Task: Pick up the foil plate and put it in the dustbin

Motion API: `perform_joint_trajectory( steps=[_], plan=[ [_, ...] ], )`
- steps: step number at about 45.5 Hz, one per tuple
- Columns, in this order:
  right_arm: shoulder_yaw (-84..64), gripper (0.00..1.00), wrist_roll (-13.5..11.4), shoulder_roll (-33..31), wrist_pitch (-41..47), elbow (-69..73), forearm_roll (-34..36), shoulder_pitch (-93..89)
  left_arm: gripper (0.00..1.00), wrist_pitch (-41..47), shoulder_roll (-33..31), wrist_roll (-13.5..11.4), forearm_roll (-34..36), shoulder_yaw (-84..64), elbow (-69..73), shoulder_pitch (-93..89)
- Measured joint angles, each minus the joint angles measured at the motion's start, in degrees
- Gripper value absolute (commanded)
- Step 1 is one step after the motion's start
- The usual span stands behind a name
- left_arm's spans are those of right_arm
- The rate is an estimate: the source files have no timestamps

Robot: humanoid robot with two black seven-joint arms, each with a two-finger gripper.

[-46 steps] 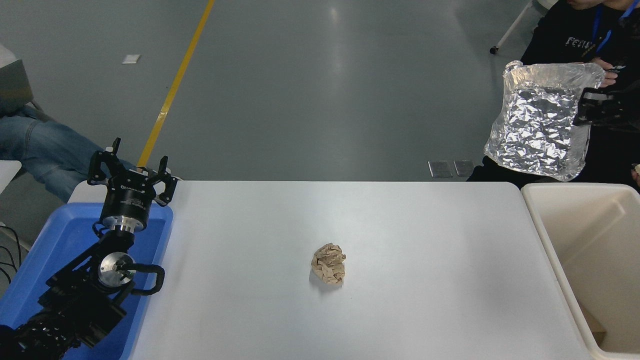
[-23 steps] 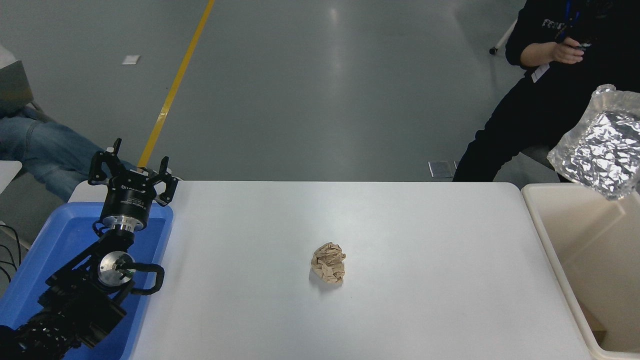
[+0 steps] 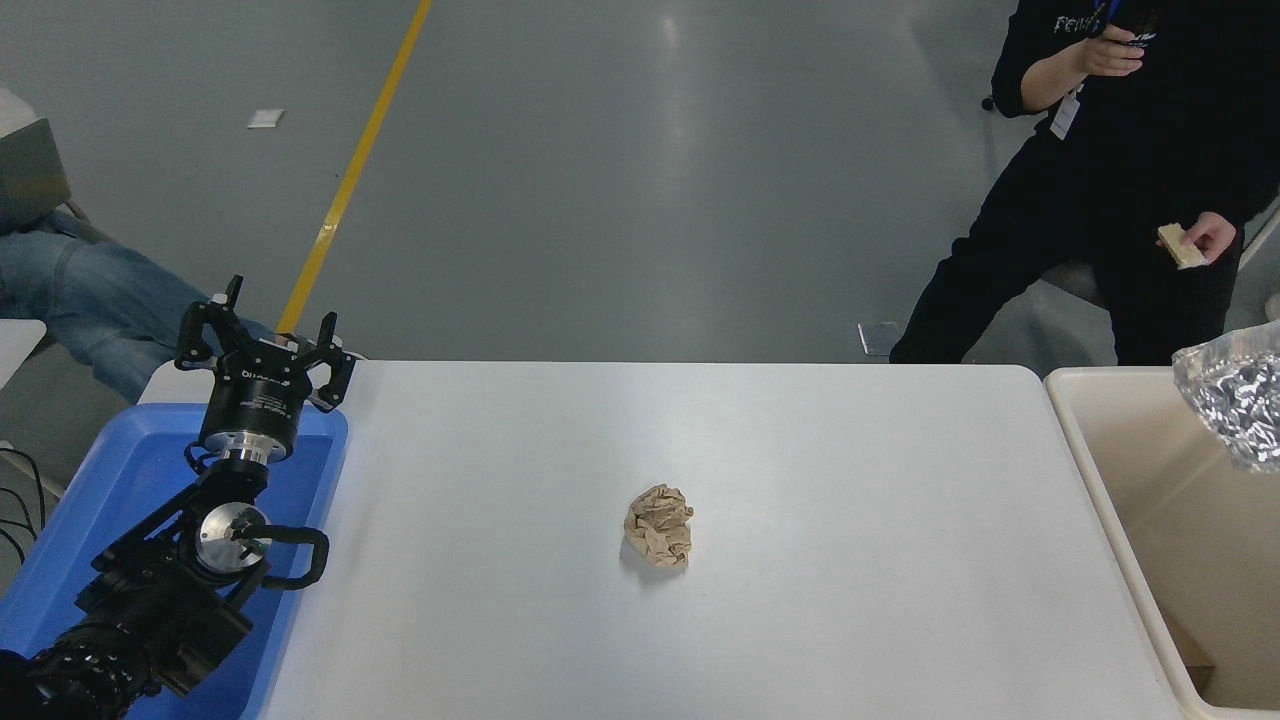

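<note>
**Foil plate over the dustbin, right gripper out of frame**

Head view: you have the foil plate (image 3: 1238, 403) at the right edge of the picture, cut off by the frame, hanging above the open mouth of the dustbin (image 3: 1100, 470) and not resting on it. Your right arm and gripper are out of sight, so you cannot tell from here what holds the plate or how.

Treat the plate as very light and soft: thin, crinkled foil that bends and creases easily, with a slick surface. I judge a pinch on the raised rim the sound hold; the flat middle would only buckle. Being so light, it may drift or catch on the dustbin's thick rim when dropped, so let it go well inside the walls.

Your left gripper (image 3: 268, 338) is parked at the lower left, fingers spread and empty, above the blue tray (image 3: 120, 480). A brown paper ball (image 3: 659, 526) sits mid-table (image 3: 800, 450), well apart from the dustbin. A person (image 3: 1120, 170) sits at the far side.
</note>
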Motion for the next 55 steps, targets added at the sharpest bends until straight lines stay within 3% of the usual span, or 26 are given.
perform_joint_trajectory(
  steps=[2, 3, 6, 7, 9, 11, 30, 42, 55],
  plan=[
    [0.70, 0.00, 0.00, 0.51, -0.55, -0.57, 0.98, -1.57, 0.99, 0.00, 0.00, 0.00, 0.02, 0.00, -0.01, 0.00],
    [0.96, 0.09, -0.02, 0.70, -0.76, -0.73, 1.32, -2.23, 0.99, 0.00, 0.00, 0.00, 0.00, 0.00, 0.00, 0.00],
    [1.83, 0.62, -0.04, 1.34, -1.60, -1.23, 2.39, -4.51, 0.99, 0.00, 0.00, 0.00, 0.00, 0.00, 0.00, 0.00],
    [2.00, 0.75, -0.04, 1.51, -1.80, -1.37, 2.59, -5.03, 0.99, 0.00, 0.00, 0.00, 0.02, 0.00, 0.00, 0.00],
    [2.39, 0.90, -0.05, 1.98, -2.29, -1.62, 3.06, -6.27, 0.99, 0.00, 0.00, 0.00, 0.02, 0.00, -0.01, 0.00],
    [2.62, 0.99, -0.05, 2.33, -2.64, -1.73, 3.35, -7.13, 0.99, 0.00, 0.00, 0.00, 0.00, 0.00, 0.00, 0.00],
    [3.32, 1.00, 0.04, 4.10, -4.14, -1.51, 4.00, -8.19, 0.99, 0.00, 0.00, -0.02, 0.02, 0.00, 0.00, 0.00],
    [-3.11, 1.00, 0.13, 4.58, -1.09, 4.98, 1.68, 7.52, 0.99, -0.02, -0.01, -0.02, 0.00, 0.00, 0.00, 0.00],
    [-16.00, 1.00, 0.01, 11.77, 2.73, 17.23, -3.92, 26.52, 0.99, -0.02, 0.00, -0.02, 0.00, 0.00, 0.00, -0.01]
  ],
)
